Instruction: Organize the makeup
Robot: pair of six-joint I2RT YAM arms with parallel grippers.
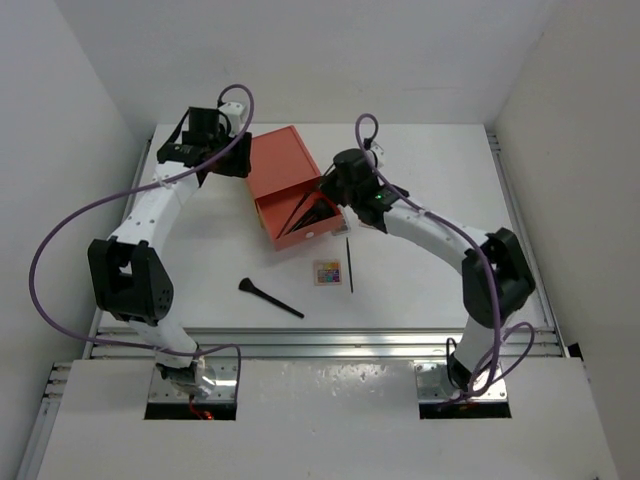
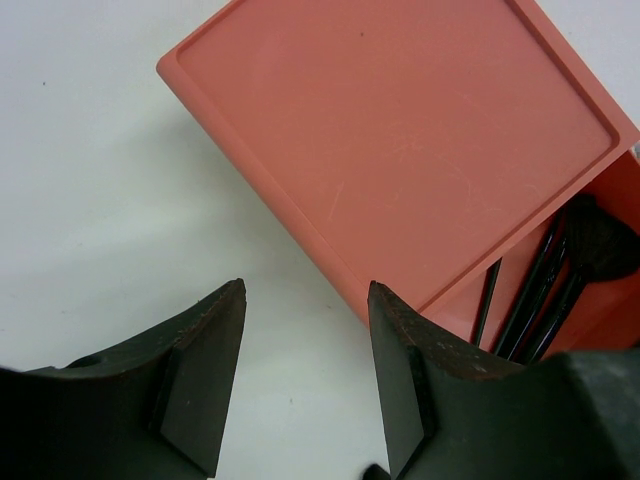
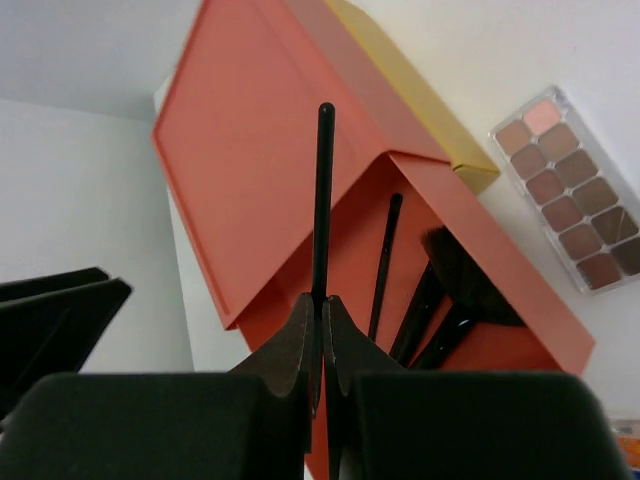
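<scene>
The white counter carries a smooth orange box, rectangular, with an orange drawer. The left gripper hovers at its corner, jaws apart and empty. The right gripper is clamped on a thin black stick at the open compartment, where black brushes lie. A brown palette lies beside the box; a multicoloured square palette, a loose brush and a pencil lie on the counter.

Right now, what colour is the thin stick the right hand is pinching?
Black. The stick, with the right hand shut on it, shows best in the right wrist view.
</scene>
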